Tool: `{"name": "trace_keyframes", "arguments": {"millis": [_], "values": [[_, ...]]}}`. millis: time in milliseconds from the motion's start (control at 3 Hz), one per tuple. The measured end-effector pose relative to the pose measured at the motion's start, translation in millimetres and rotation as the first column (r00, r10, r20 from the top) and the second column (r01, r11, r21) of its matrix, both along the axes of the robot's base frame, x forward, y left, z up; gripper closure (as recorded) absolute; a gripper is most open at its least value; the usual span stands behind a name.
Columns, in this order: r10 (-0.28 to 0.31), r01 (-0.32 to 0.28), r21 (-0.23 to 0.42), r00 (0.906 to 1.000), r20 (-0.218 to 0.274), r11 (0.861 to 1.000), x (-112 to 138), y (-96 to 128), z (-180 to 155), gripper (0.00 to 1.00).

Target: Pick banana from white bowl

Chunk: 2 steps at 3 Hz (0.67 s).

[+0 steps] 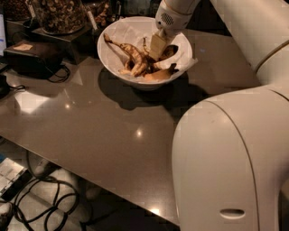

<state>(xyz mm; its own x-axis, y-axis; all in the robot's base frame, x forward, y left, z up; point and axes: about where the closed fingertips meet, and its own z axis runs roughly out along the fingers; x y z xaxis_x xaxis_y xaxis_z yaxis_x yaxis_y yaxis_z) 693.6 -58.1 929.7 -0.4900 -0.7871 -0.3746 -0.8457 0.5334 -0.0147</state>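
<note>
One banana in there? Where does it lie?
Yes, a brown, spotted banana [133, 57] in the white bowl [103, 53], on crumpled paper [128, 30].
And the pincer?
The pincer [157, 47] reaches down inside the bowl at the banana's right end. Open or closed, I cannot tell.
Where does the bowl stand?
On the glossy brown surface [108, 135], toward the far side, near a glass jar of nuts [56, 13] and a black box [31, 56].

Hand [157, 48] inside white bowl [105, 54]
</note>
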Motion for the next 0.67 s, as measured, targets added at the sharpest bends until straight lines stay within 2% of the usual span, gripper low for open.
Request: {"name": "trace_keyframes", "arguments": {"millis": [333,667], "values": [[0.0,0.0,0.001,1.0,0.001,1.0,0.3,0.4,0.1,1.0],[0.006,-0.007,0.006,0.9988,0.049,1.0,-2.4,5.1,15.7,1.0]]}}
